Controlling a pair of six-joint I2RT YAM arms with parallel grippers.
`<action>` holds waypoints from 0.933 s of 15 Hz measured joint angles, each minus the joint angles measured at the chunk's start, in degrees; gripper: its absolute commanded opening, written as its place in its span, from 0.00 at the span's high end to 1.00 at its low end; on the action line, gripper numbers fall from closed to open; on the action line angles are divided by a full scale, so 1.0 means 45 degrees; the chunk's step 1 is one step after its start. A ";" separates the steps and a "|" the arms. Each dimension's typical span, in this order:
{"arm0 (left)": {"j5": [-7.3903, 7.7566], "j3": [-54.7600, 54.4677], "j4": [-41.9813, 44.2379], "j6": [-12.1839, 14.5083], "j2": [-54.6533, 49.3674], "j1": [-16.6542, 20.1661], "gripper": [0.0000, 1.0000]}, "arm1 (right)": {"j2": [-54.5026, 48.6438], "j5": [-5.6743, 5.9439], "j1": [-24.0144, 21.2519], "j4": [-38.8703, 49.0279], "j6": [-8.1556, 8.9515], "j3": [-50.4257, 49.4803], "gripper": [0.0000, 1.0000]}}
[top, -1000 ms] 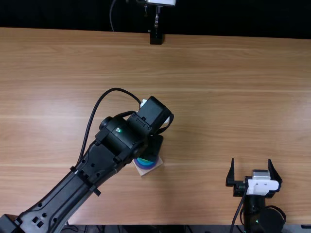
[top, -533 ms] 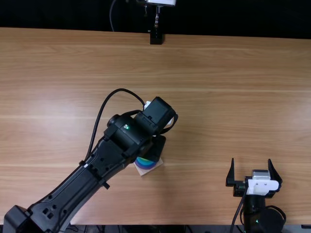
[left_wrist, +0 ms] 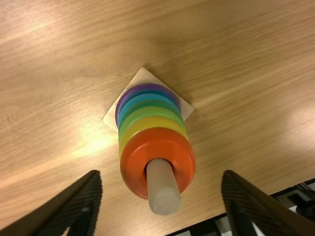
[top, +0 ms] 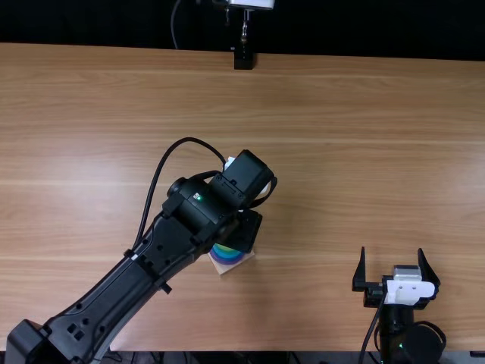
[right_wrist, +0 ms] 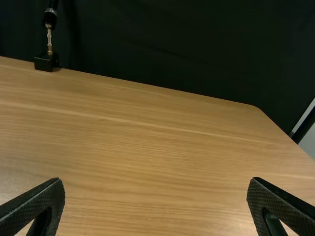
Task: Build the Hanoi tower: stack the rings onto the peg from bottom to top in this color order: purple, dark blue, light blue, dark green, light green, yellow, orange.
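Observation:
My left gripper (top: 244,231) hangs over the ring stack in the top view, hiding most of it. In the left wrist view the left gripper (left_wrist: 161,199) stands open, with the peg (left_wrist: 163,189) showing between its fingers. The orange ring (left_wrist: 133,164) is uppermost around the peg, above yellow (left_wrist: 151,121) and light green (left_wrist: 151,111). Dark green, blue and purple (left_wrist: 121,102) bands lie lower, over the square wooden base (left_wrist: 142,74). Off to the right, my right gripper (top: 392,250) is open and holds nothing; the right gripper (right_wrist: 156,183) has bare table beyond it.
A black stand (top: 243,59) is at the far edge of the wooden table (top: 341,152). Cables loop beside the left arm, whose long link crosses the table's near left part. Dark cloth (right_wrist: 172,44) hangs behind the table.
The left arm has shifted a little to the right over the stack, and its gripper body has turned slightly. The right arm has stayed still.

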 measured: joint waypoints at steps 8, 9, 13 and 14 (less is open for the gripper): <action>-0.0034 -0.0335 0.5246 0.0005 -0.1987 0.3555 0.00 | 0.0000 0.0005 0.0000 0.0000 0.0000 0.0000 0.00; -0.0049 -0.1151 0.6494 0.0005 -0.3215 0.4153 0.00 | 0.0000 0.0005 -0.0005 0.0000 0.0005 -0.0005 0.00; -0.0073 -0.6980 1.0205 0.0005 -0.8432 0.6382 0.00 | 0.0000 0.0010 0.0000 0.0000 0.0000 0.0000 0.00; -0.0102 -0.8437 1.0292 0.0010 -0.9753 0.6955 0.00 | 0.0000 0.0005 0.0000 0.0005 -0.0005 0.0000 0.00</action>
